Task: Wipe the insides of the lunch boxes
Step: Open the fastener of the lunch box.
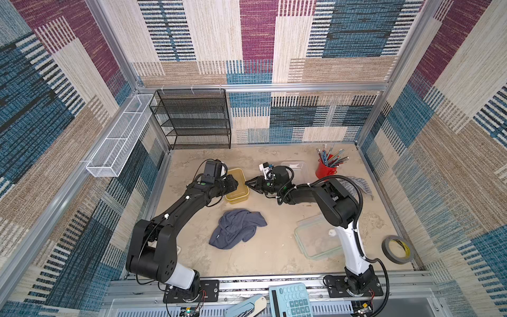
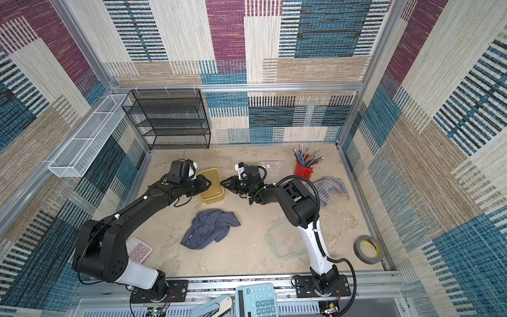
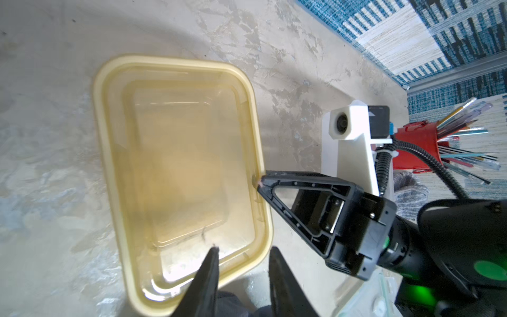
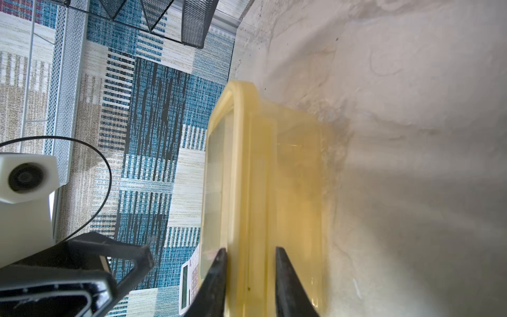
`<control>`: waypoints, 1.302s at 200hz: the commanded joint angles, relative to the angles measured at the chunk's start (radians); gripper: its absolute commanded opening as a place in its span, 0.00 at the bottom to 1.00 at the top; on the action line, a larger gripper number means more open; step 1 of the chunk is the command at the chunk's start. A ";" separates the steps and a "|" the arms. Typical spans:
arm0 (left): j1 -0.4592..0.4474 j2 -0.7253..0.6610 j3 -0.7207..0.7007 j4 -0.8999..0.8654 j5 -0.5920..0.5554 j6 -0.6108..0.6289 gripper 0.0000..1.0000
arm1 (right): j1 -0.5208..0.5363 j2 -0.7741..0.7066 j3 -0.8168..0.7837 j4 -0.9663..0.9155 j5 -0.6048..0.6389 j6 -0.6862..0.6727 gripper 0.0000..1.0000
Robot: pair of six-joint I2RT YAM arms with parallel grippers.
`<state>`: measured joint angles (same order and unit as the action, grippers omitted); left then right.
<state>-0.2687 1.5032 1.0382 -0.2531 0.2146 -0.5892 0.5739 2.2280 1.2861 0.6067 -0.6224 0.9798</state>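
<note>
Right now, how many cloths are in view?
2. A dark blue-grey cloth lies crumpled on the robot's side of the amber lunch box; a striped grey cloth lies beside the red pencil cup, partly hidden by the right arm.

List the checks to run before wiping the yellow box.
1. Translucent amber-yellow rectangular plastic lunch box flat on the beige table: ok.
2. Its lid off: not ok, looks still on.
3. Right gripper holding the box: ok, jaws clamp its rim.
4. Left gripper clear: not ok, jaws open, astride a box corner.
5. Cloth in a gripper: not ok, crumpled blue-grey cloth lies on the table.
6. Clear frosted plastic lunch box open: cannot tell, partly hidden.
</note>
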 commanded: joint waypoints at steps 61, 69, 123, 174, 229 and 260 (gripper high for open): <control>0.042 0.133 0.061 -0.075 0.050 0.102 0.41 | 0.016 -0.063 -0.064 -0.070 0.098 -0.015 0.00; 0.042 0.148 0.069 -0.074 0.057 0.101 0.40 | 0.020 -0.057 -0.054 -0.094 0.102 -0.028 0.00; 0.040 0.200 0.108 -0.118 0.011 0.120 0.42 | 0.032 -0.036 0.011 -0.268 0.176 -0.117 0.00; 0.031 0.280 0.167 -0.208 -0.050 0.146 0.42 | 0.043 -0.055 0.048 -0.396 0.283 -0.193 0.00; 0.022 0.304 0.198 -0.256 -0.089 0.163 0.42 | 0.050 -0.048 0.091 -0.473 0.326 -0.233 0.00; 0.022 0.304 0.203 -0.261 -0.080 0.166 0.42 | 0.050 -0.040 0.111 -0.496 0.325 -0.248 0.00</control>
<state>-0.2447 1.7893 1.2480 -0.3603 0.1120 -0.4404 0.6216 2.1708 1.3895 0.2344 -0.3569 0.7639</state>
